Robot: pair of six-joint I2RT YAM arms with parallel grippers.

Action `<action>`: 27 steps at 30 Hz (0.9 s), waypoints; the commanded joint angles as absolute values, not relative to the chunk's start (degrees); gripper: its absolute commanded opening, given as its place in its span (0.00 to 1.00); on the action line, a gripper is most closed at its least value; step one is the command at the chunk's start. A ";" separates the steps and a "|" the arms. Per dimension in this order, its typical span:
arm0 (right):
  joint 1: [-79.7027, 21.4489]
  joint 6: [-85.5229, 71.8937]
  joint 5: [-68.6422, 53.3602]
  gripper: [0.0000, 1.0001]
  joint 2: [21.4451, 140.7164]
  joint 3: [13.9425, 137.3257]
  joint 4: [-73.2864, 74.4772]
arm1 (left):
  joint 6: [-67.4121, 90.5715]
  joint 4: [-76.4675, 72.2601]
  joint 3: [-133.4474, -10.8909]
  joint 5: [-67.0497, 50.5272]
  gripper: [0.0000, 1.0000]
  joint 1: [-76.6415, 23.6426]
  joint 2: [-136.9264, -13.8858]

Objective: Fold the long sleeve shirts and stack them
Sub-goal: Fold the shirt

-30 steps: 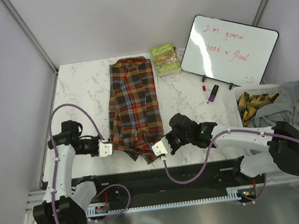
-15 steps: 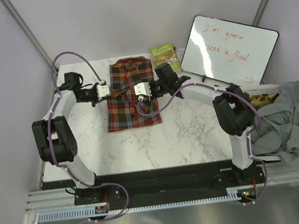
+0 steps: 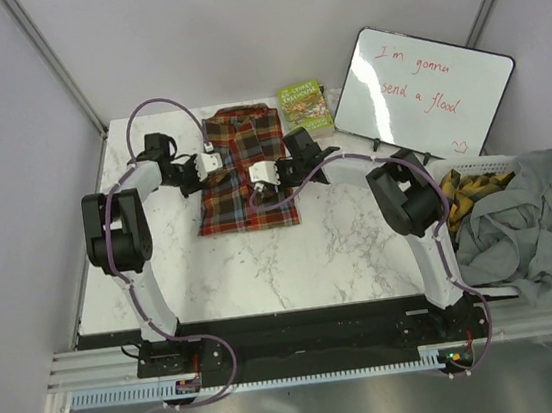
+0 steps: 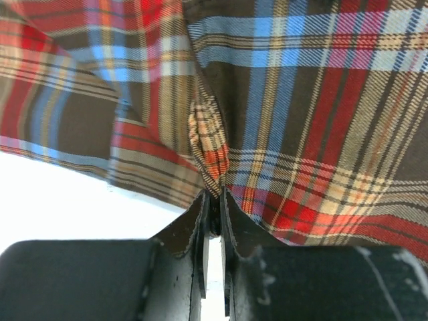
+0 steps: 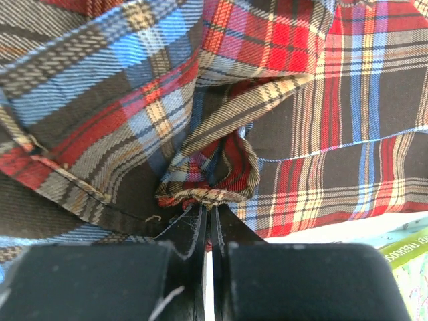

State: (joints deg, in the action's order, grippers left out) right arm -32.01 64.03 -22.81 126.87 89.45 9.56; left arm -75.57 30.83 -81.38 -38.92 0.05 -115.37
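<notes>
Counter (image 3: 360,231) is bearing the shirt (image 3: 241,206); left end effector (image 4: 212,200) and right end effector (image 5: 207,210) are pinching cloth at their tips, seemingly finishing a fold; releasing likely follows.

Pale lilac-grey walls (image 3: 263,17) are enclosing the bay on three sides, with metal frame posts (image 3: 51,63) running up the rear corners. A white marble-patterned worktop (image 3: 363,256) is filling the enclosure. A whiteboard (image 3: 423,88) is leaning at the back right, with a book (image 3: 304,109) lying beside it. A slotted metal rail (image 3: 306,372) is running along the near edge. Light is falling evenly, casting only soft shadows.
</notes>
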 commanded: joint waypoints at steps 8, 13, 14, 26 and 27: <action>-37.27 54.50 -20.57 0.15 115.06 75.76 10.28 | -66.89 31.90 -64.95 -34.98 0.15 -3.08 -101.43; -36.04 47.05 -18.03 0.40 111.98 76.90 11.77 | -59.43 34.10 -66.96 -35.86 0.31 -2.37 -98.44; -35.17 45.19 -17.76 0.44 111.71 77.60 12.56 | -57.41 33.75 -68.28 -36.47 0.40 -1.85 -98.09; -27.33 10.16 -26.35 0.41 107.85 86.14 18.81 | -47.18 30.94 -72.62 -48.94 0.57 4.93 -91.60; -27.42 7.93 -29.33 0.36 107.15 84.83 18.72 | -48.15 30.85 -69.29 -49.65 0.58 3.36 -88.80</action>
State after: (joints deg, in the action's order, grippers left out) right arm -26.09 23.05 -20.49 111.72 86.65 16.45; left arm -48.03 30.06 -76.16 -40.40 6.59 -96.53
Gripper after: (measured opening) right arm 0.421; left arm 0.553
